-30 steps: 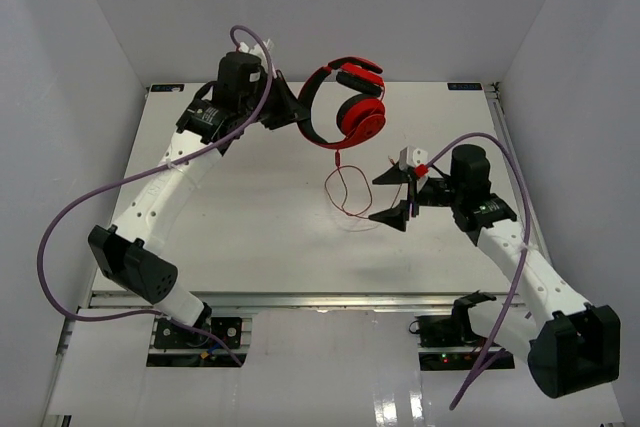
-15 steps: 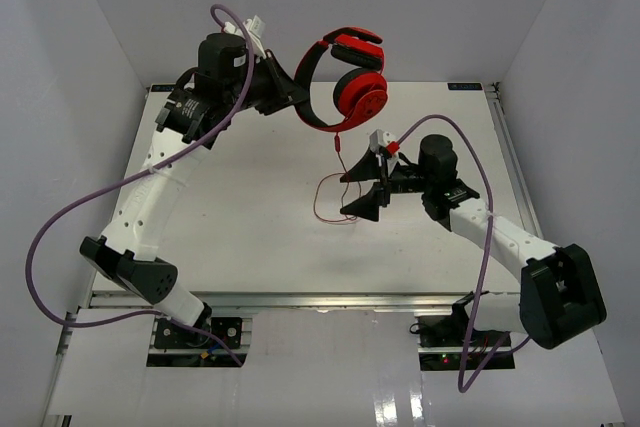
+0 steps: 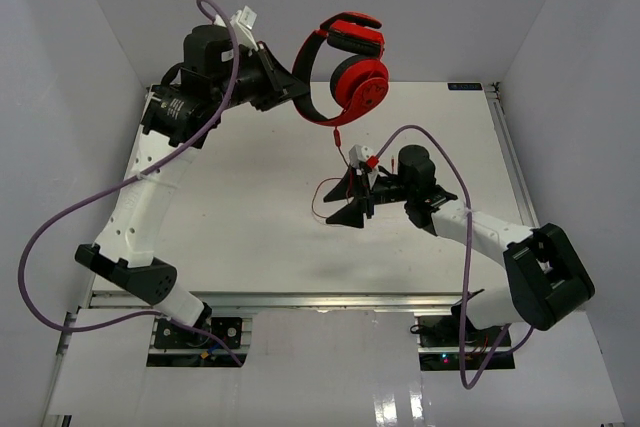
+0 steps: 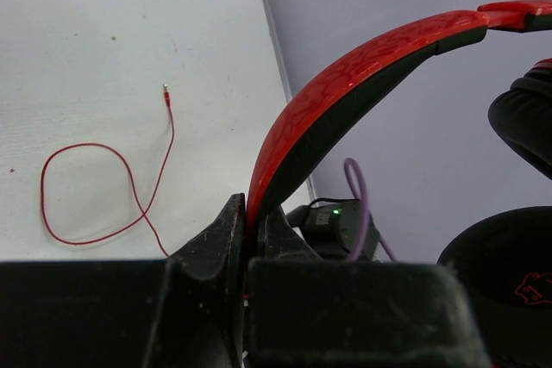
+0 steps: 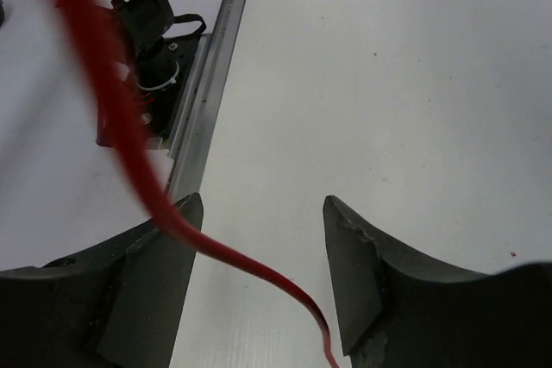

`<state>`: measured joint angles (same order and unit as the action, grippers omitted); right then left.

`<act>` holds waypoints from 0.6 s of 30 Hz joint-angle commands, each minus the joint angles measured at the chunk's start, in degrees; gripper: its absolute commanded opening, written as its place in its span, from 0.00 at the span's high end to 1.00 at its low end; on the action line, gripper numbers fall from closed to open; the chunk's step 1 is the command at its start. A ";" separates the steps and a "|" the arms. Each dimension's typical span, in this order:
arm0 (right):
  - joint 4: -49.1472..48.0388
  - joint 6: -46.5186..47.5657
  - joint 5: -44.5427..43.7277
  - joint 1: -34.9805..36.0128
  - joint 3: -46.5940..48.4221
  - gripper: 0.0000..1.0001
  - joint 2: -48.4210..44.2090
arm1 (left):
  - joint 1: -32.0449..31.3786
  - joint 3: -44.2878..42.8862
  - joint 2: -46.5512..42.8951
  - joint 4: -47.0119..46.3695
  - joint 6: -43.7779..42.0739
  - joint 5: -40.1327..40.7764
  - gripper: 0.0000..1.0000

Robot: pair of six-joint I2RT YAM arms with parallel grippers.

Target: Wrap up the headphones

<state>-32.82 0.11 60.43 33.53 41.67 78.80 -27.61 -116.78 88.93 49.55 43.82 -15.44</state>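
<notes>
The red headphones (image 3: 362,82) hang in the air over the back of the table, well above it. My left gripper (image 3: 300,97) is shut on their headband (image 4: 345,84), whose strip is pinched between the jaws (image 4: 250,230). The thin red cord (image 3: 338,139) drops from the earcup to a loop (image 4: 86,187) lying on the table, and its plug (image 4: 166,88) rests there too. My right gripper (image 3: 337,203) is low at mid-table, open, with the cord (image 5: 250,265) running between its two fingers (image 5: 354,247) without being pinched.
White walls enclose the white table (image 3: 230,207) on three sides. Thick purple cables (image 3: 60,237) loop off both arms. A metal rail (image 5: 203,118) and an arm base (image 5: 147,32) lie along the near edge in the right wrist view.
The left arm has lifted the headphones higher and slightly left. The right arm has swung left to the hanging cord, and its jaws have narrowed around it.
</notes>
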 commanded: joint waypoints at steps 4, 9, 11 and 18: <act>1.62 6.10 -1.54 -0.02 1.13 0.65 2.26 | -0.25 -4.89 -5.84 -2.08 3.87 -4.06 1.00; 4.60 8.50 -2.33 -1.18 1.14 0.89 1.01 | -0.25 -2.93 -8.15 -2.44 3.21 -2.84 1.00; 5.18 9.17 -2.81 -2.20 0.23 0.92 -0.60 | -0.25 -1.24 -9.13 -2.67 2.40 -2.32 1.00; 19.04 16.57 -9.96 -12.04 3.20 0.92 -8.02 | -0.25 14.18 -15.36 -8.19 -7.01 -3.71 1.00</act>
<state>-22.62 10.53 55.86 26.75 41.47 74.70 -27.62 -110.15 78.22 47.66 42.66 -17.10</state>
